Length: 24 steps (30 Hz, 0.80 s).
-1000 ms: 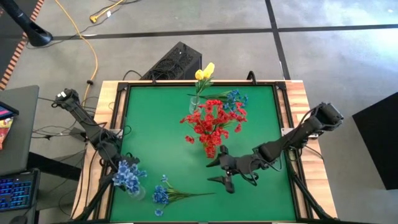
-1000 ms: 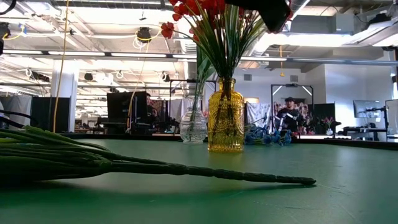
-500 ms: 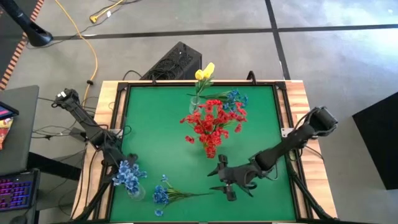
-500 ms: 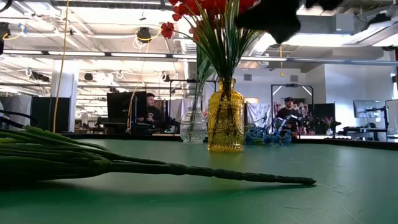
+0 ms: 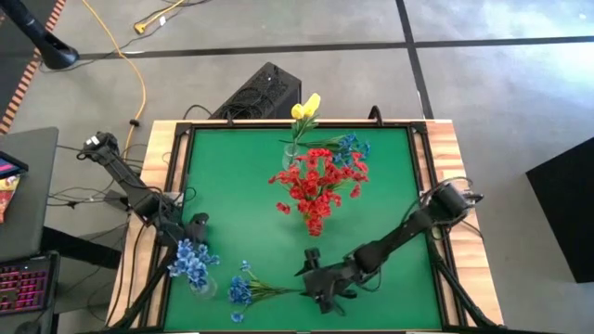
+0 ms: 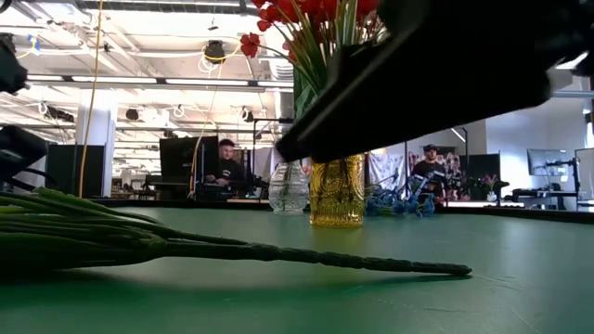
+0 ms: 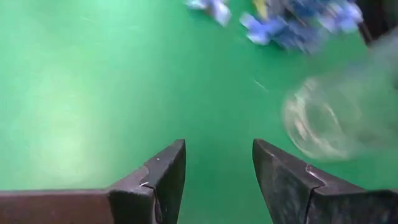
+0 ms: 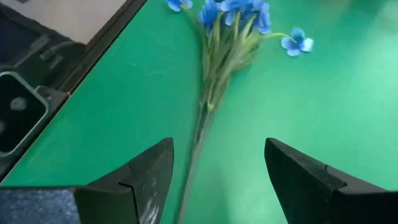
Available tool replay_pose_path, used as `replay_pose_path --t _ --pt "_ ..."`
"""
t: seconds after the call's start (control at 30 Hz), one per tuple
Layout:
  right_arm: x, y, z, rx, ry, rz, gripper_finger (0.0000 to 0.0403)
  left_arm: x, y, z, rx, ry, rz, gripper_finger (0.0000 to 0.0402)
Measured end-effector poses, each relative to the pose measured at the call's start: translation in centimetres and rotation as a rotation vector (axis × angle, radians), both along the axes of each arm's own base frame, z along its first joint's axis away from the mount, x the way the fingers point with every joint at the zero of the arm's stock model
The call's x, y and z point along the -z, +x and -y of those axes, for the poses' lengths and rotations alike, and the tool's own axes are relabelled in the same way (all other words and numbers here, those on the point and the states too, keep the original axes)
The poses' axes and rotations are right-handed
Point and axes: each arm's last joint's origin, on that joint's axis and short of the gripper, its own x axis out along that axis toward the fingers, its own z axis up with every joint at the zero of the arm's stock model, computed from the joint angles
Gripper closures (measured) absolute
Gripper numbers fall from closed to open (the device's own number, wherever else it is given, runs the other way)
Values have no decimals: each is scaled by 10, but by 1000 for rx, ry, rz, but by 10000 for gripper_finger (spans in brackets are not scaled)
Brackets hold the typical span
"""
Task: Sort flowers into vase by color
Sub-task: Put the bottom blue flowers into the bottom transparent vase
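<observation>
Since a second ago the right arm has swung from beside the red bouquet toward the near edge of the desk [image 5: 200, 158], and its right pincer [image 5: 314, 284] now hangs over the bare end of the loose blue spray [image 5: 255, 289]. Its fingers [image 8: 140, 180] stand wide apart with nothing between them. In the right wrist view the thin green stem runs up between the two fingers, toward the blue blooms fanned out ahead of the pincer. The spray lies flat on the green cloth. Its long axis runs roughly along the desk's near edge, with the stem tip at the pincer and the flower heads away from it, toward the left arm's side.

The left pincer [image 5: 192, 227] sits just beside the blue flowers already standing in the clear vase [image 5: 202, 286] near that corner, with its fingers parted on nothing. That arm is nearer the blooms, while the right arm is the one over the stem.

Farther off stand the red flowers [image 5: 316, 186] in the yellow vase [image 6: 337, 190], the yellow tulips [image 5: 304, 108] and another blue spray [image 5: 351, 148].
</observation>
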Motion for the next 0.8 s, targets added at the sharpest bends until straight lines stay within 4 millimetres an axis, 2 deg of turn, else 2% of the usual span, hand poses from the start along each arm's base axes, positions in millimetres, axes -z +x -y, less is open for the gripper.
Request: replay_pose_path --t 0.17,0.3,0.47,0.67,0.8 --pt "7 15 -7 31 -1 -62 124 -3 4 -2 -149 16 76 228" --pt "19 18 -9 59 9 -111 124 -8 9 -1 -165 73 198 228" --pt "28 16 -8 120 51 -170 124 -16 15 -3 -269 191 387 228" --pt "29 14 -4 213 123 -231 139 -44 21 -1 -311 211 531 228" --pt "31 13 -4 223 156 -264 179 -68 23 1 -312 176 595 228"
